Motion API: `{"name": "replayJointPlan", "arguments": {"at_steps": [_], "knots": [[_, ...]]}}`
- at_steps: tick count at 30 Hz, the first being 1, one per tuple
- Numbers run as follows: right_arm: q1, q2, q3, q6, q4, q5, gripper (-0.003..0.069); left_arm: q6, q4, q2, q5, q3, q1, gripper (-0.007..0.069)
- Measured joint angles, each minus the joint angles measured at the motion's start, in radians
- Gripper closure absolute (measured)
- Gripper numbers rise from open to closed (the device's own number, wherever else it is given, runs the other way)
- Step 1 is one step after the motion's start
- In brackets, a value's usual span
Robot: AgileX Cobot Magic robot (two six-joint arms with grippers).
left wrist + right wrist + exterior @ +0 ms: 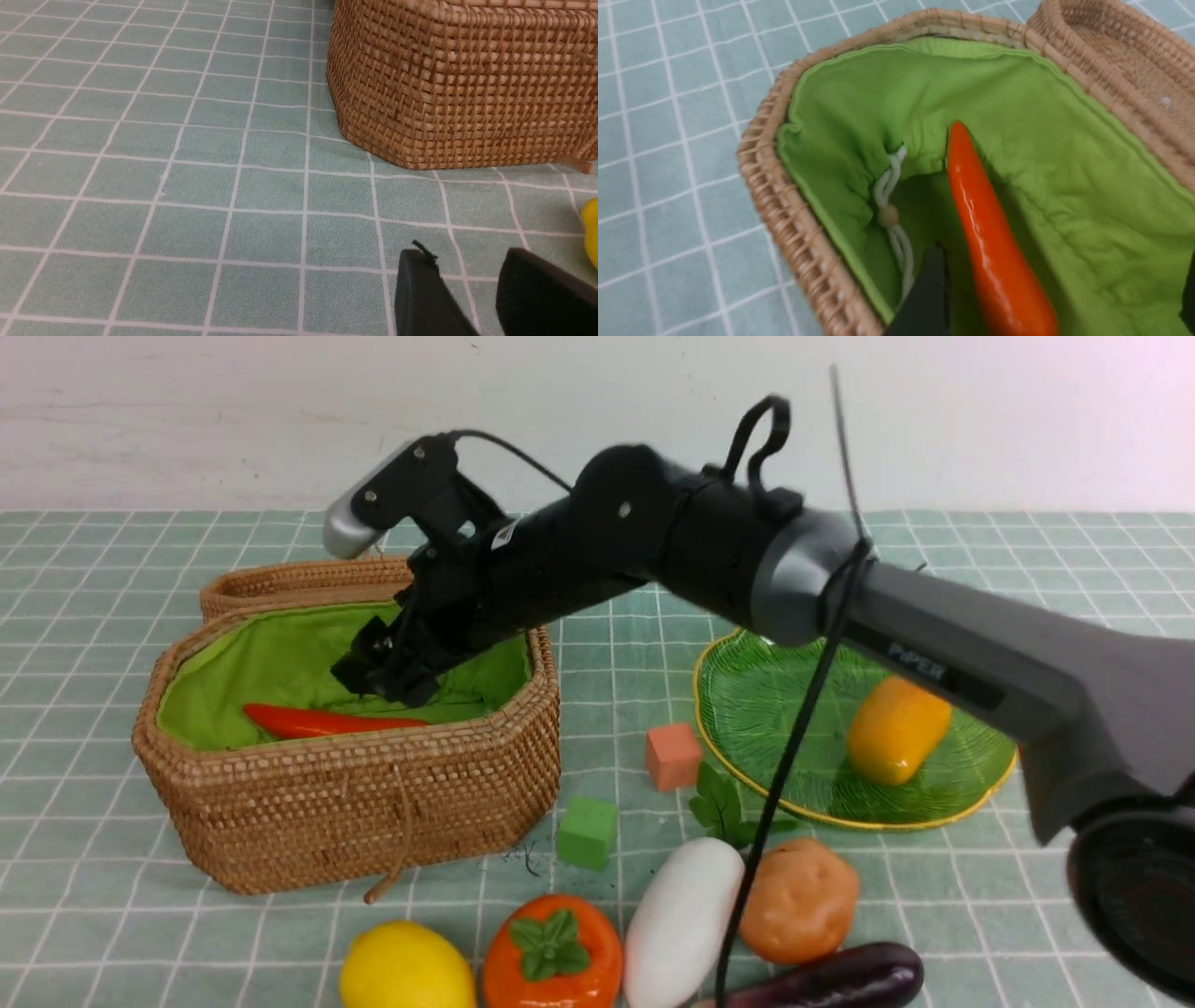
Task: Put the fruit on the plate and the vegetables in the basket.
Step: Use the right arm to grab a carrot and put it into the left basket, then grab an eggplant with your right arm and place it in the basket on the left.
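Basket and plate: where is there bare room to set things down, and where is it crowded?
Basket: bare green lining behind the carrot, left of the right gripper. Plate: its left half, beside the mango. Crowded: the near row from lemon to eggplant.

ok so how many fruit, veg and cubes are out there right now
fruit: 3 (lemon, orange fruit, mango)
vegetables: 4 (carrot, radish, potato, eggplant)
cubes: 2 (pink cube, green cube)
total: 9
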Motion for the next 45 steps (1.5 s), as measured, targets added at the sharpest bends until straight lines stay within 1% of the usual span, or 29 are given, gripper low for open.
{"name": "replayJointPlan", "arguments": {"at_steps": [2,3,4,5,6,7,8,9,10,12,13,14,16,21,23,26,27,29,31,34,35,36,37,40,42,44,45], "knots": [[-0.003,-0.024,-0.001,0.027,-0.027,0.034,-0.0014,0.000,0.000,0.000,0.000,0.000,0.000,0.0386],[-0.012,-0.071,-0.006,0.080,-0.082,0.111,0.0001,0.000,0.000,0.000,0.000,0.000,0.000,0.0386],[-0.012,-0.077,-0.007,0.092,-0.088,0.132,0.0006,0.000,0.000,0.000,0.000,0.000,0.000,0.0386],[-0.017,-0.112,-0.008,0.120,-0.124,0.189,0.0020,0.000,0.000,0.000,0.000,0.000,0.000,0.0386],[-0.022,-0.155,-0.008,0.158,-0.171,0.283,0.0044,0.000,0.000,0.000,0.000,0.000,0.000,0.0386],[-0.023,-0.180,-0.008,0.169,-0.191,0.342,0.0060,0.000,0.000,0.000,0.000,0.000,0.000,0.0386],[-0.026,-0.217,-0.009,0.186,-0.231,0.435,0.0083,0.000,0.000,0.000,0.000,0.000,0.000,0.0386],[-0.027,-0.217,-0.009,0.189,-0.237,0.435,0.0083,0.000,0.000,0.000,0.000,0.000,0.000,0.0386],[-0.028,-0.256,-0.010,0.198,-0.280,0.530,0.0113,0.000,0.000,0.000,0.000,0.000,0.000,0.0386],[-0.033,-0.322,0.005,0.251,-0.345,0.575,0.0151,0.000,0.000,0.000,-0.001,0.000,0.000,0.0386],[-0.034,-0.328,0.008,0.258,-0.349,0.576,0.0154,0.000,0.000,0.000,0.000,0.000,0.000,0.0386],[-0.043,-0.365,0.043,0.330,-0.377,0.582,0.0174,0.000,0.000,0.000,0.000,0.000,0.000,0.0386],[-0.063,-0.428,0.120,0.418,-0.395,0.585,0.0187,0.000,0.000,0.000,0.000,0.000,0.000,0.0386],[-0.101,-0.517,0.328,0.542,-0.410,0.590,0.0191,0.000,0.000,0.000,0.000,0.000,0.000,0.0386],[-0.111,-0.539,0.411,0.550,-0.427,0.588,0.0191,0.000,0.000,0.000,0.000,0.000,0.000,0.0386],[-0.118,-0.553,0.516,0.526,-0.468,0.586,0.0191,0.000,0.000,0.000,0.000,0.000,0.000,0.0386],[-0.118,-0.561,0.602,0.517,-0.507,0.579,0.0191,0.000,0.000,0.000,0.000,0.000,0.000,0.0386],[-0.118,-0.565,0.655,0.524,-0.543,0.557,0.0191,0.000,0.000,0.000,0.000,0.000,0.000,0.0386],[-0.119,-0.572,0.734,0.618,-0.592,0.474,0.0191,0.000,0.000,0.000,0.000,0.000,0.000,0.0386],[-0.123,-0.572,0.793,0.919,-0.617,0.366,0.0191,0.000,0.000,0.000,0.000,0.000,0.000,0.0386],[-0.125,-0.572,0.793,0.919,-0.617,0.359,0.0191,0.000,0.000,0.000,0.000,0.000,0.000,0.0386],[-0.129,-0.570,0.813,1.045,-0.628,0.311,0.0190,0.000,0.000,0.000,0.000,0.000,0.000,0.0386],[-0.134,-0.567,0.831,1.122,-0.638,0.274,0.0188,0.000,0.000,0.000,0.000,0.000,0.000,0.0386],[-0.164,-0.546,0.864,1.298,-0.624,0.182,0.0174,0.000,0.000,0.000,0.000,0.000,0.000,0.0386],[-0.185,-0.533,0.875,1.342,-0.591,0.173,0.0161,0.000,0.000,0.000,0.000,0.000,0.000,0.0386],[-0.195,-0.528,0.879,1.343,-0.577,0.177,0.0148,0.000,0.000,0.000,0.000,0.000,0.000,0.0386],[-0.198,-0.527,0.880,1.324,-0.575,0.189,0.0144,0.000,0.000,0.000,0.000,0.000,0.000,0.0386]]}}
